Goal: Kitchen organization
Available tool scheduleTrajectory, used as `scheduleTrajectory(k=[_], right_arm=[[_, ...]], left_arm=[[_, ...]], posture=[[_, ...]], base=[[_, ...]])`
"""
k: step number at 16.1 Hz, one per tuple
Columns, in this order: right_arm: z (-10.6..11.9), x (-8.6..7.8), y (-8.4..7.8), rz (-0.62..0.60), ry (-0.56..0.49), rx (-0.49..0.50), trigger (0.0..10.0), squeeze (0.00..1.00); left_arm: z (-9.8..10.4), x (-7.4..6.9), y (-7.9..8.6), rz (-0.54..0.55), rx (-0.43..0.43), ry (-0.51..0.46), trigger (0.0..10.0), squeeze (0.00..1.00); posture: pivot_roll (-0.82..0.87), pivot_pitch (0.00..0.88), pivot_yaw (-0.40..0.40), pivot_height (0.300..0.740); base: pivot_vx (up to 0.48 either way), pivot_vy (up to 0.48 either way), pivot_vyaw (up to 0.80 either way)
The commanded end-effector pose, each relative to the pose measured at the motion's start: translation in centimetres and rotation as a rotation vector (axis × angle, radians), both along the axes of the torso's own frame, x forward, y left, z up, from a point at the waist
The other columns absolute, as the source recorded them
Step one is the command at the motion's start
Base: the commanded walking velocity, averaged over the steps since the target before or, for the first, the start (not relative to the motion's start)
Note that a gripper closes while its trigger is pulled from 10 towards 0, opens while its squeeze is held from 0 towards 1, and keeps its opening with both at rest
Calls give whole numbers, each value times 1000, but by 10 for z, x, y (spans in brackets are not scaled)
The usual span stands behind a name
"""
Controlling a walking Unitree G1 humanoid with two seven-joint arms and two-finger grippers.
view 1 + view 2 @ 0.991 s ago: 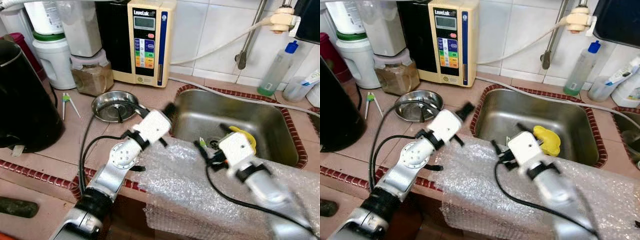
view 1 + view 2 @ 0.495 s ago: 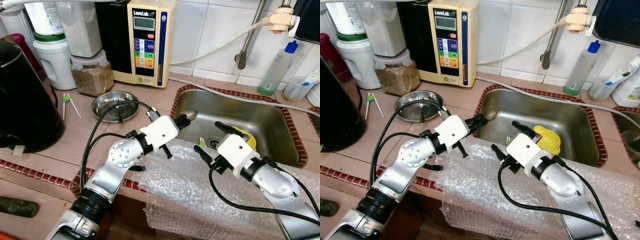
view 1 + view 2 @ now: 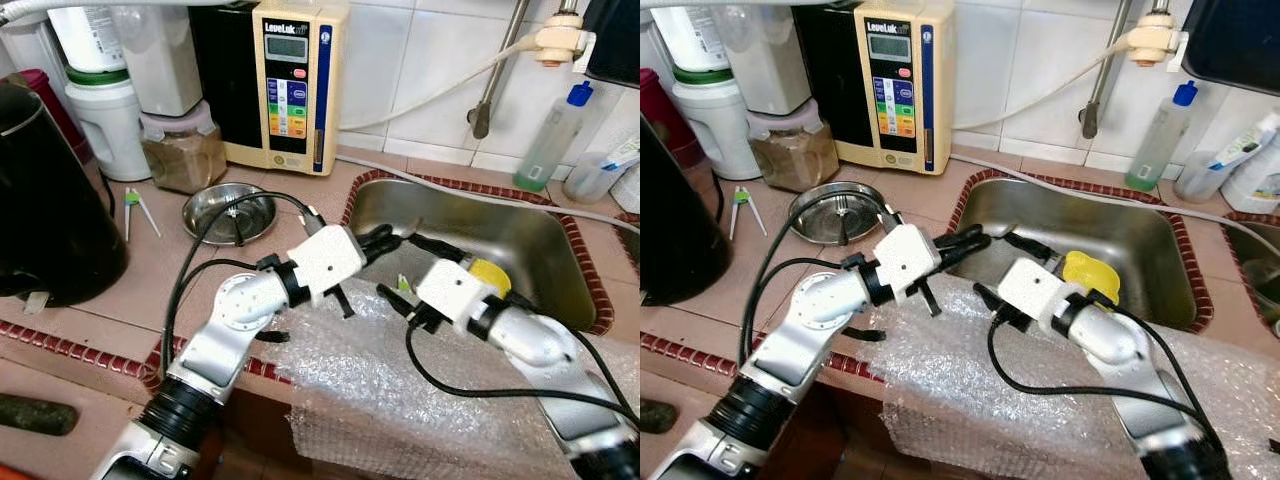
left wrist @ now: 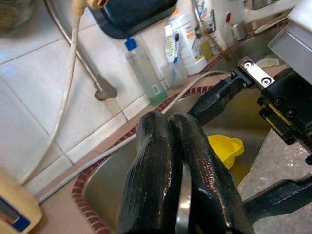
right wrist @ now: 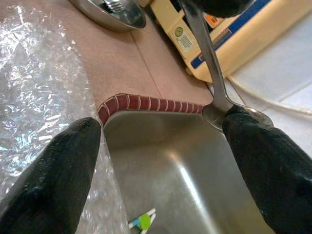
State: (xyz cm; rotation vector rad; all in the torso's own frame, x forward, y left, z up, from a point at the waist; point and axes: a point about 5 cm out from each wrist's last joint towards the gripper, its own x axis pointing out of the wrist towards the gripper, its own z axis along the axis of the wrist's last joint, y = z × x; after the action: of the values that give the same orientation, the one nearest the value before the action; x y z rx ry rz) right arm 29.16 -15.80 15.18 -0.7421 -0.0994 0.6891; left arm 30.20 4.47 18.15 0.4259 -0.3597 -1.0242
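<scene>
Over the sink [image 3: 560, 262], the left gripper [image 3: 378, 240] is clamped on a metal spoon [image 5: 207, 53], whose handle is mostly hidden between the black fingers [image 4: 161, 165]. The right gripper [image 5: 170, 146] is spread wide, one finger touching the spoon's bowl. A yellow cup [image 3: 1090, 275] lies in the basin, partly hidden behind the right gripper.

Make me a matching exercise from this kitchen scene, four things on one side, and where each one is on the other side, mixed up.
Things
1. spoon
2. yellow object
3. steel bowl
4. bubble wrap

Places
A. on the counter, in front of the beige water machine
B. draped over the front edge of the counter
C. inside the sink
D. pinched in the left gripper, over the sink's edge

Pairs: 1-D, 2-C, 3-A, 4-B
</scene>
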Motion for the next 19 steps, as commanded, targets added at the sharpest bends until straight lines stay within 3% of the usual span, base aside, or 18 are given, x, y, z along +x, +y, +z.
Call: scheduleTrajectory(k=[1,3,7,9,11,16,17,19], right_arm=[[11,4,5,44,-32,-11,10000,0],[12,-1,9,92,5,-11,10000,0],[15,-16,15,147,74,69,10000,0],[23,-9,9,82,-19,62,10000,0],[23,-2,2,56,-40,22,10000,0],[16,17,-2,28,-6,39,10000,0],[12,20,-1,36,2,35,0,0],[6,24,4,57,12,28,0,0]], left_arm=[[0,-6,-6,-48,20,-4,0,0],[-5,3,-1,26,60,-19,0,0],[-4,13,2,104,37,-5,0,0],[-1,4,-5,23,24,-2,0,0],[-1,1,-7,-12,28,-8,0,0],[3,-1,-8,-33,13,-10,0,0],[4,-2,-7,-36,11,-10,0,0],[4,-2,-7,-39,14,-10,0,0]], posture=[[47,0,-1,740],[49,0,-1,740],[43,0,4,740],[36,0,11,740],[35,0,15,740],[46,0,15,740],[47,0,16,740],[52,0,16,740]], base=[[0,0,0],[0,0,0],[0,0,0],[0,0,0],[0,0,0],[0,0,0],[0,0,0],[0,0,0]])
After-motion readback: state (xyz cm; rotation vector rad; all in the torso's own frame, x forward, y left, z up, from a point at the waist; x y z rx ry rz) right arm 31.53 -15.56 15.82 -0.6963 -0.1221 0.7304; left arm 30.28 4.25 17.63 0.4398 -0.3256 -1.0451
